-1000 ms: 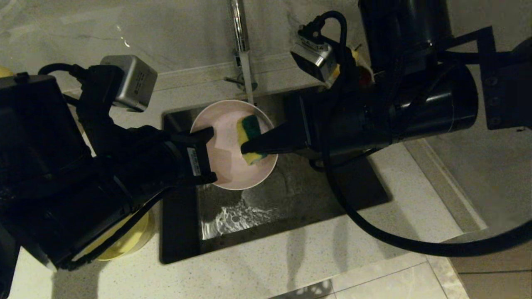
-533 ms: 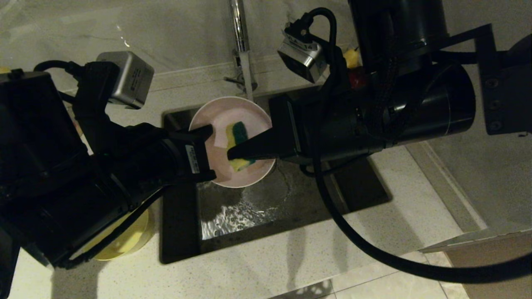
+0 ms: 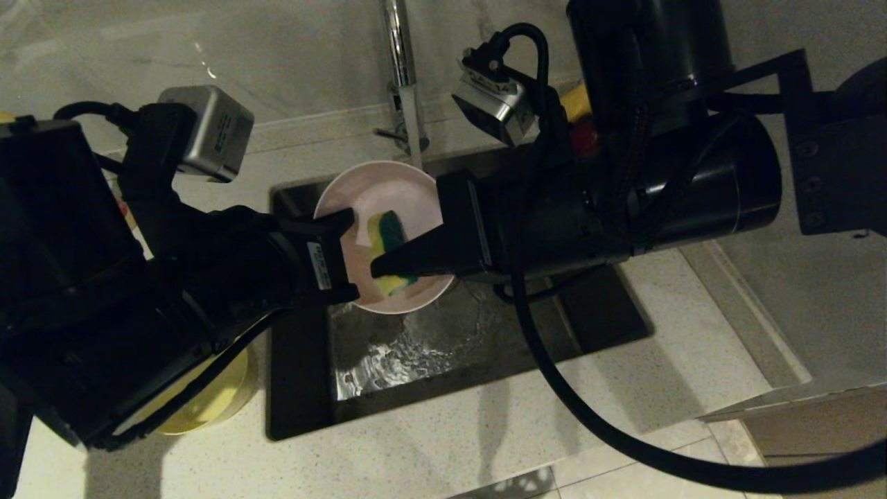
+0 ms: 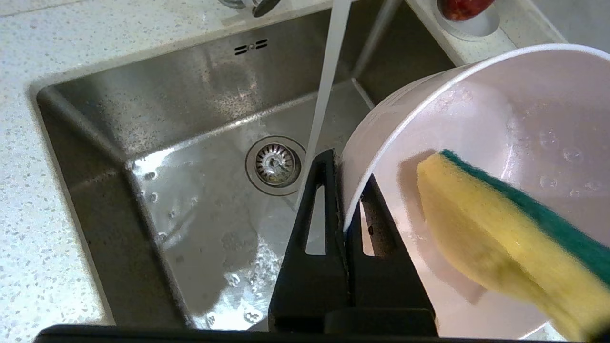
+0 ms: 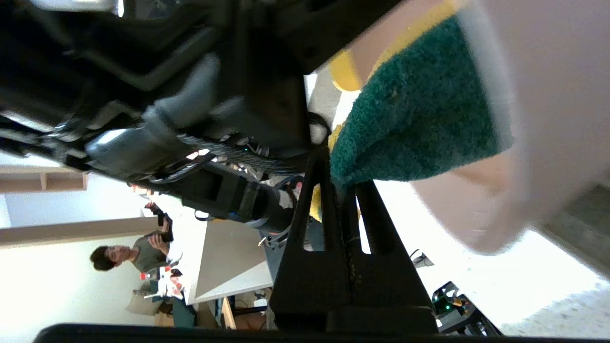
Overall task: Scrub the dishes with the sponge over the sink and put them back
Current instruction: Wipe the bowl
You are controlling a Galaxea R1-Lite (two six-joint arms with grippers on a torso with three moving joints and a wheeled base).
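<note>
A pale pink bowl (image 3: 378, 194) is held tilted over the sink (image 3: 485, 326), beside the running water. My left gripper (image 3: 350, 260) is shut on the bowl's left rim, one finger inside and one outside, as the left wrist view shows with the gripper (image 4: 347, 172) on the bowl (image 4: 524, 109). My right gripper (image 3: 378, 269) is shut on the sponge (image 3: 387, 235), which is pressed, bent, against the bowl's inside. In the left wrist view the sponge (image 4: 500, 238) shows yellow foam with a green layer. In the right wrist view the right gripper (image 5: 340, 176) pinches the sponge (image 5: 419, 109) against the bowl (image 5: 562, 85).
A stream of water (image 4: 326, 95) falls from the chrome tap (image 3: 398, 62) to near the drain strainer (image 4: 275, 164). A yellow bowl (image 3: 215, 402) sits on the counter under my left arm. A white saucer (image 4: 469, 26) with red fruit stands behind the sink's right corner.
My right gripper has carried the sponge leftward across the inside of the pink bowl, toward the left gripper. The left gripper and bowl have kept still.
</note>
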